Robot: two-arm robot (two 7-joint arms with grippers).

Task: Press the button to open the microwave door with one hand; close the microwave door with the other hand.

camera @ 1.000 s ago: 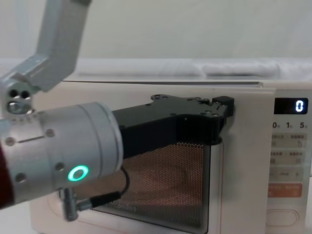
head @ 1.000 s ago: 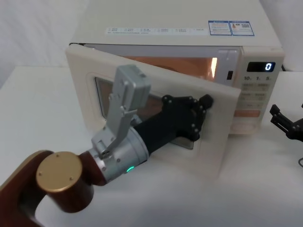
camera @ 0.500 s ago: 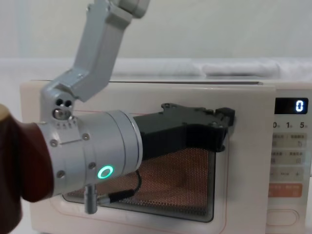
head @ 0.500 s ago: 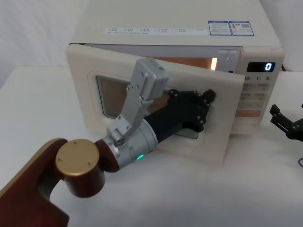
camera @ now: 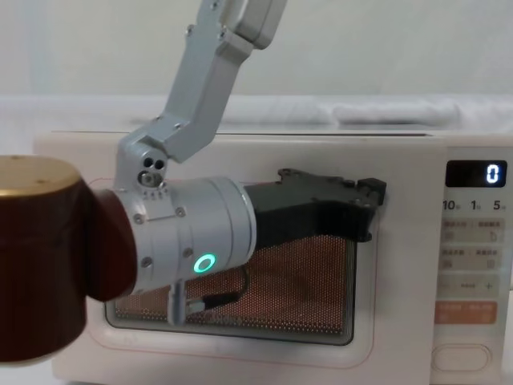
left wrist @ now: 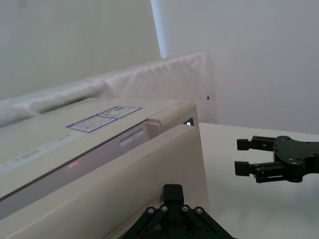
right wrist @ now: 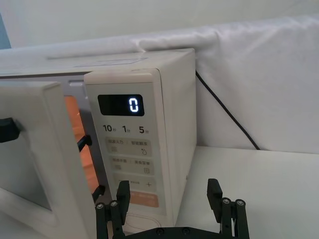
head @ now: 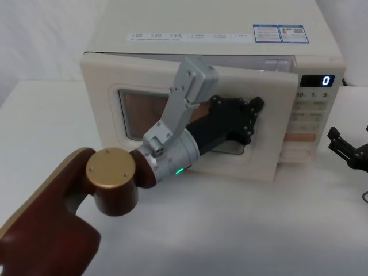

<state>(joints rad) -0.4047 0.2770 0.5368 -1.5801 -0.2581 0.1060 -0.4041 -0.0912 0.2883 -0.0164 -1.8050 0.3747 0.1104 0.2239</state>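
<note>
At table centre, the microwave [head: 218, 34] sits w/ its microwave door [head: 144, 86] ajar by a narrow wedge: hinge side on robot's left, free edge standing just off the control panel [head: 310, 115], orange-lit cavity [right wrist: 75, 134] visible through the gap. Display [head: 317, 81] reads "0". The button [camera: 460, 357] sits at panel bottom, under the orange key [camera: 465, 312]; nothing touching it. Left gripper [head: 250, 115] lies flat against the door front, over the right part of the dark window [camera: 264, 297], fingertips near the door's free edge; chest view shows it pressed along the window's upper right corner. Fingers lie together on the door face, gripping nothing, as far as head + chest views show. Silver wrist w/ green ring [head: 179, 171] trails back toward robot's left. Right gripper [head: 348, 150] hovers over the white table [head: 276, 230] just right of the microwave, level w/ the panel's lower part, well apart from the button; fingers spread, nothing between them (right wrist view, [right wrist: 169, 206]). Left wrist view picks it up beyond the door edge [left wrist: 271, 164].
</note>
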